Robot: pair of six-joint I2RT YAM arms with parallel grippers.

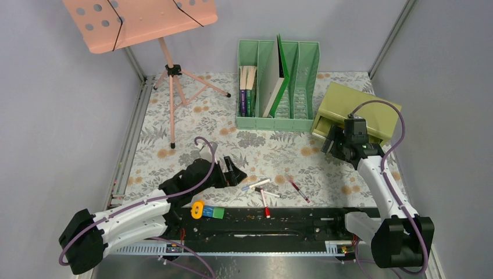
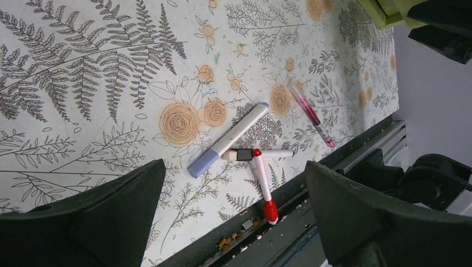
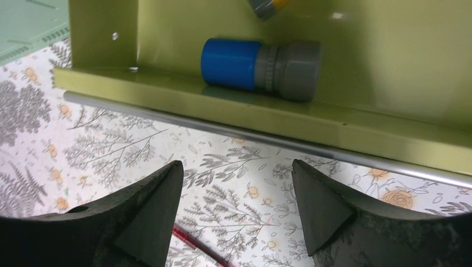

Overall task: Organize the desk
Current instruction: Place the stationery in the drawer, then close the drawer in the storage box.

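Though framed squarely by metal rails, far from tidy: flat rectangular desk (image 1: pixel 174 116) in pale cloth printed with grey-green ferns and orange flowers, filling the middle of the overhead view ahead of both arm bases.

Strewn near its front edge: white marker with lavender cap (image 2: pixel 228 140), touching a short white marker with black band (image 2: pixel 281 152), itself crossed by a white marker with red cap (image 2: pixel 264 183). Just beside these, apart: slim pink-red pen (image 2: pixel 311 114). On the black front rail: small yellow, blue and green blocks (image 1: pixel 207 212).

Left tool (image 2: pixel 235 172): hovers over the marker cluster, spread wide, empty. Right tool (image 3: pixel 236 167): faces the pulled-out drawer of the olive-green metal box (image 1: pixel 354 113) at the right rear, parted, gripping nothing. Inside that drawer: blue-and-grey cylinder (image 3: pixel 259 61).

Further back: mint-green file rack (image 1: pixel 278 87) holding books, pink music stand (image 1: pixel 139 20).

Looks early in the tidying: something stowed in the drawer, pens and blocks yet to gather.
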